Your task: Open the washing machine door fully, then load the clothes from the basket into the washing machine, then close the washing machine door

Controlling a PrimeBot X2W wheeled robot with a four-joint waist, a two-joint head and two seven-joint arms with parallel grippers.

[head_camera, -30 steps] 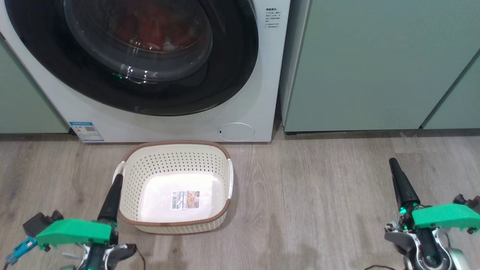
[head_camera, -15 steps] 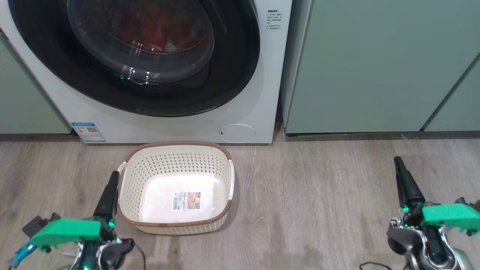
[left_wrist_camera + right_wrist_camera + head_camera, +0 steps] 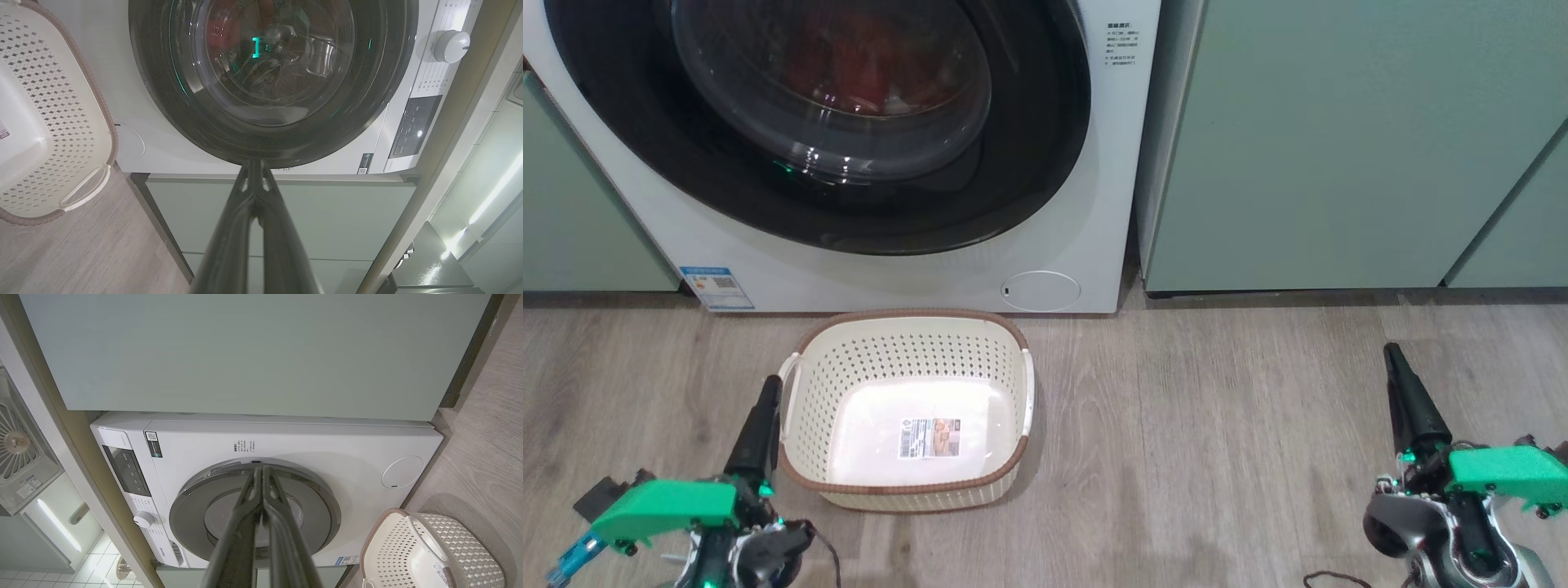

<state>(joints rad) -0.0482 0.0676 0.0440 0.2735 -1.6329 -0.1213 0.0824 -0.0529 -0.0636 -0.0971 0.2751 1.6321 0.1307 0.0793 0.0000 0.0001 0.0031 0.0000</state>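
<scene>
Washing machine door (image 3: pixel 833 122): I judge it closed flat against the washing machine (image 3: pixel 1094 245); round, so it has no long axis to line up on.
Clothes (image 3: pixel 849 57): red fabric seen through the glass, inside the drum.
Basket (image 3: pixel 907 313): on the floor (image 3: pixel 1217 425) just before the washer, nothing in it.
Bearing: the door lies ahead of and above my left hand (image 3: pixel 770 384), past the basket's left handle.
Nearer arm: left; my right hand (image 3: pixel 1393 351) is well apart, facing the green cabinets (image 3: pixel 1339 147).
Left hand: clenched, grasping nothing.
Right hand: clenched, grasping nothing.
Progress: my judgement is that all three steps are done.
Base sticker (image 3: pixel 929 438): print too small to read.
Blue-edged label (image 3: pixel 716 287): low left on the washer, code square, unreadable.
Panel print (image 3: pixel 1121 41): small dark lines, illegible.
Brand: none I can read.
</scene>
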